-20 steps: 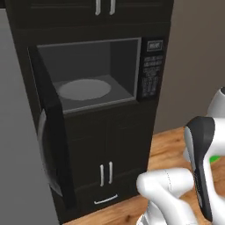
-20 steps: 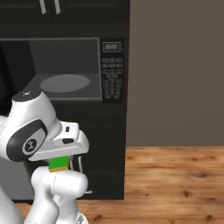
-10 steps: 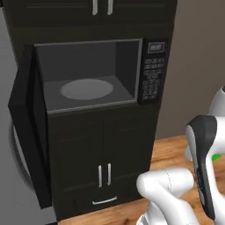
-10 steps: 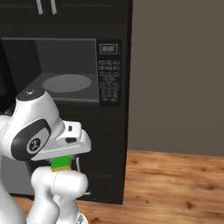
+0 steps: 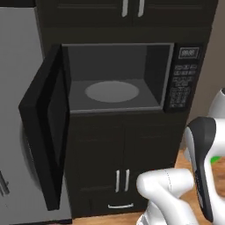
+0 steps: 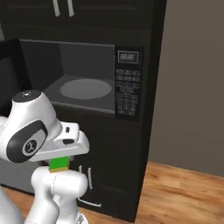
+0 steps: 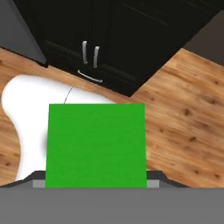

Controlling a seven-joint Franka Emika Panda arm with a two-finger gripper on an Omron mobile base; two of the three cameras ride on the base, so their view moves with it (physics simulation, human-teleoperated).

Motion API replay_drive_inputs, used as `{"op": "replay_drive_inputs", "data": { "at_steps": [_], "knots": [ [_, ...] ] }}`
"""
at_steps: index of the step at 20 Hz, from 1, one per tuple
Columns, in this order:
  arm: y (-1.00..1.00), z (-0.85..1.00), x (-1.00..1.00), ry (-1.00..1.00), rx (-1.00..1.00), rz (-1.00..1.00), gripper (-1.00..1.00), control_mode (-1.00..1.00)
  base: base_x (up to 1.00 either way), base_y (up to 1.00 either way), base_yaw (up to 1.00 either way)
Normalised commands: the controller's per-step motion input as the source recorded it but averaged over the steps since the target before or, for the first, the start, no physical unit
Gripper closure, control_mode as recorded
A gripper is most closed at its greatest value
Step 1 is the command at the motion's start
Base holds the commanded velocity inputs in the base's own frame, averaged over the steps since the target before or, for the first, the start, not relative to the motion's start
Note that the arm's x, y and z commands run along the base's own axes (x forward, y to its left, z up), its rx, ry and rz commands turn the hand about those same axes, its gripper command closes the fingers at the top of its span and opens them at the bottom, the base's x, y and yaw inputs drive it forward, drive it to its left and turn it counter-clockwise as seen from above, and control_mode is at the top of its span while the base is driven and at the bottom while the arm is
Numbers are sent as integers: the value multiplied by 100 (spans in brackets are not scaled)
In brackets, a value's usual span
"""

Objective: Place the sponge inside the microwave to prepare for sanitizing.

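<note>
— Where does it stand with the job, from where you are?

— Part way, I'd judge; the microwave point(image 5: 118, 79) is open, its door point(image 5: 46, 127) swung out to the left, and the pale turntable point(image 5: 112, 91) inside is bare; so the way in is clear, but nothing has been put in.

— And the sponge?

— It is with the arm, low down and well short of the oven; in the hand view the green sponge point(image 7: 96, 144) sits flat and square right in front of the hand, above the wood floor point(image 7: 188, 118); from the right side I catch a green edge of it under the white hand, down near the cabinet doors point(image 6: 81, 175).

— Is the gripper point(image 6: 59, 164) actually pinching it?

— I'd say so; the sponge hangs there with nothing under it, so the fingers must be pressed onto it, though the tips themselves are hidden behind the green.

— What is left, then?

— Most of the real work, to my eye; the hand has to rise from below the microwave's floor, reach forward through the opening, set the sponge on the turntable and let go; the keypad point(image 6: 127, 98) on the right side is near that path, and the open door stands on the left, so the lift wants to go up the middle.
</note>
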Motion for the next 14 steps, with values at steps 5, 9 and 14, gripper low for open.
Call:
{"op": "replay_drive_inputs", "data": {
  "at_steps": [5, 9, 14],
  "knots": [
    [0, 0, 0, 0, 0, 0, 100, 100, 55, 0, 39],
    [0, 0, 0, 0, 0, 0, 100, 100, 35, 0, 30],
    [0, 0, 0, 0, 0, 0, 100, 100, 70, 0, 31]
  ]
}}
